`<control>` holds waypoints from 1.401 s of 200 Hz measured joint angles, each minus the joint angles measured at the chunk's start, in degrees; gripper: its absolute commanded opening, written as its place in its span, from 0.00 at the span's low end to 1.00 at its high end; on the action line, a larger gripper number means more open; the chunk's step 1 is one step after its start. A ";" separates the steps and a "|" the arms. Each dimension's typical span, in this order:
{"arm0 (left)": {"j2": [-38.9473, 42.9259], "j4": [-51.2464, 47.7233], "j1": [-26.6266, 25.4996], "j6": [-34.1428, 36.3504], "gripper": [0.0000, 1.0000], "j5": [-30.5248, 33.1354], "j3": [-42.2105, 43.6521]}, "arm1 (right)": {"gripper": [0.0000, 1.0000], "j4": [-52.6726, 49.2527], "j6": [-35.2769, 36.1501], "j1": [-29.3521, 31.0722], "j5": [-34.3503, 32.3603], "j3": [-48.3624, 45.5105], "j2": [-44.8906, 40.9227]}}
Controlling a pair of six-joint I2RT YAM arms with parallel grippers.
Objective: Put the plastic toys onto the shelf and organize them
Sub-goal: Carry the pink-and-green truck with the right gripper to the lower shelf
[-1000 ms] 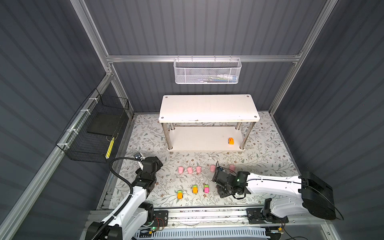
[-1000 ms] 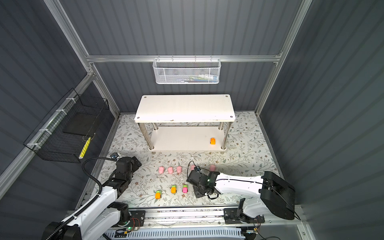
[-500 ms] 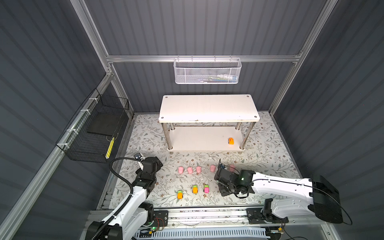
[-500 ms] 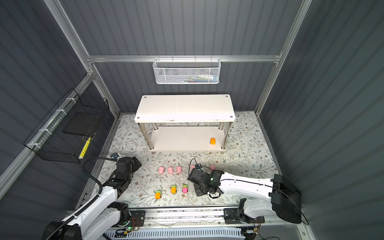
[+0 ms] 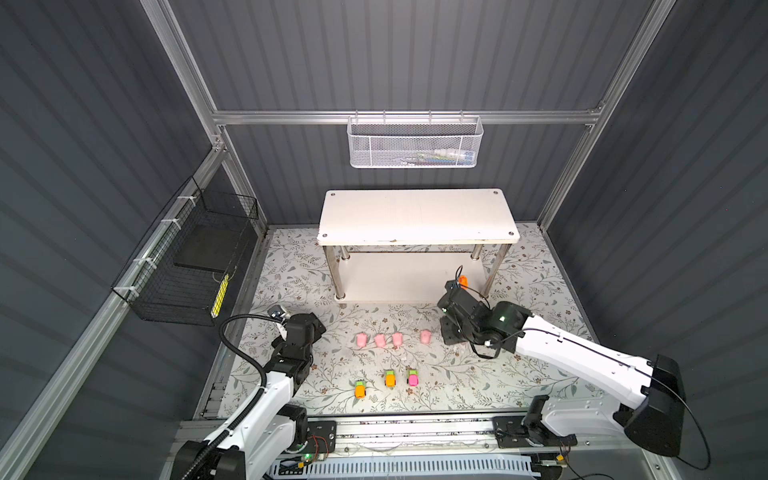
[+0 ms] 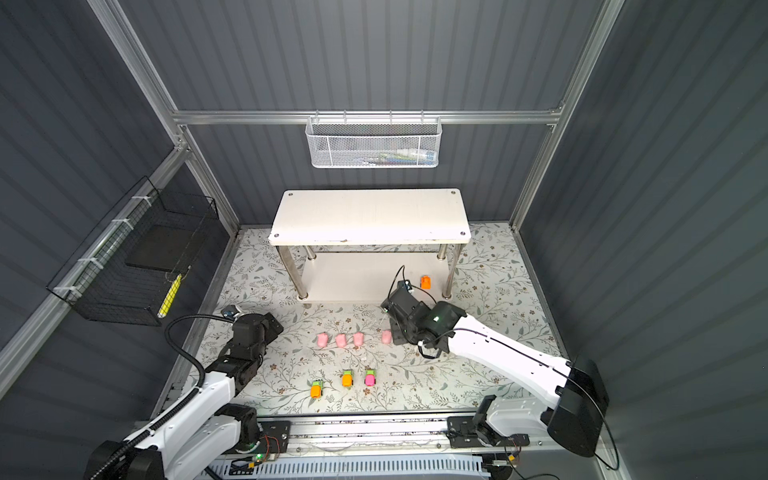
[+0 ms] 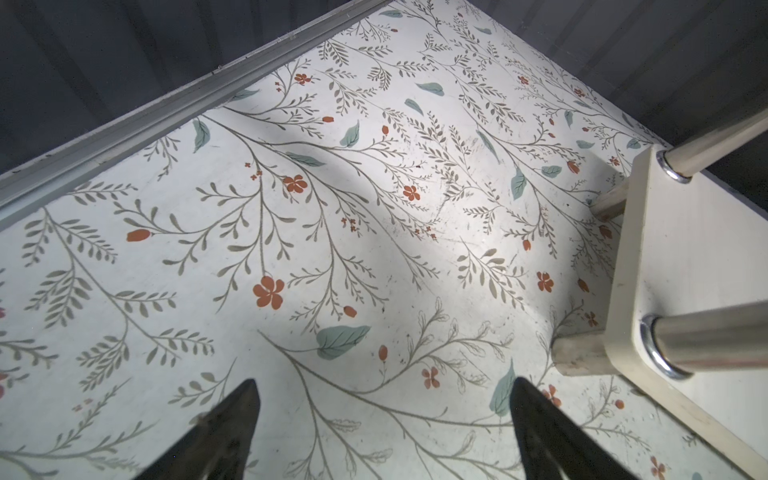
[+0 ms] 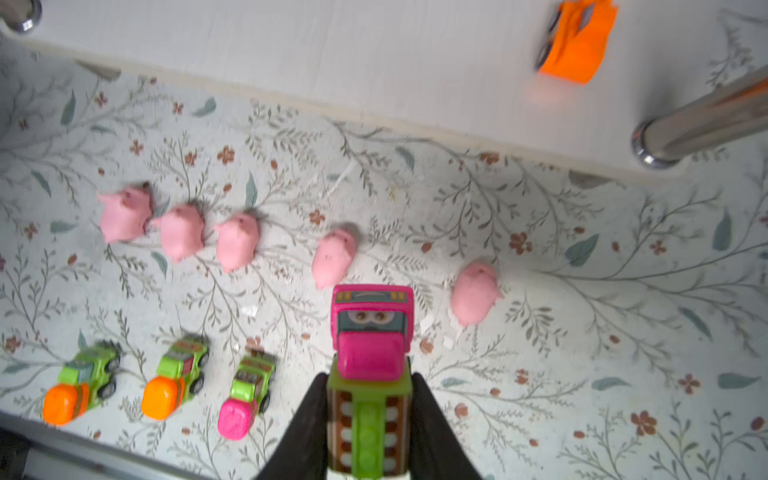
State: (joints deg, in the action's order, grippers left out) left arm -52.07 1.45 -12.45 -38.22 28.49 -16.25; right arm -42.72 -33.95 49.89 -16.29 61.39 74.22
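We are looking down on a floral counter [image 5: 291,266] where the right claw [image 8: 369,384] is clenching a pink-and-green car [image 8: 371,332], its two black fingers [image 8: 307,419] pressing on either flank. In both top views that arm is reaching to about two o'clock of the counter's middle, its wrist hanging near the front right leg of the shelf [image 5: 415,216]. The shelf is standing at twelve o'clock, by the back wall. An orange car [image 6: 425,282] is already sitting on the lower board [image 5: 399,276], at its three o'clock end, near that leg.

Four pigs [image 5: 380,340] are lying in a row at the counter's middle, the three at the nine o'clock end just beside one another and the fourth a little apart. A fifth pig [image 8: 476,293] is showing only in the right wrist view, set apart from the rest; the arm is hiding it from above. At six o'clock of the pigs, three cars [image 5: 390,378] are standing in a line near the front rail: two green with orange, one green with pink.

The left claw [image 7: 384,395] is released, its fingers spread wide over the counter and gripping nothing. Its arm is resting at nine o'clock, and its wrist view is catching a corner of the lower board.
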 measured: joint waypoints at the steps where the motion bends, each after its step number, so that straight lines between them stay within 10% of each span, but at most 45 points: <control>1: 0.00 0.00 0.00 0.00 0.94 0.00 0.00 | 0.30 0.11 0.11 -0.13 -0.02 0.09 0.09; 280: -4.98 2.93 0.00 0.00 0.94 -0.02 -0.17 | 0.32 19.96 8.96 -16.83 0.22 8.52 24.28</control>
State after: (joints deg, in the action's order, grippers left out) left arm -57.06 4.38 -12.45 -38.22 28.47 -16.43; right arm -22.76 -24.99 33.06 -16.08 69.91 98.50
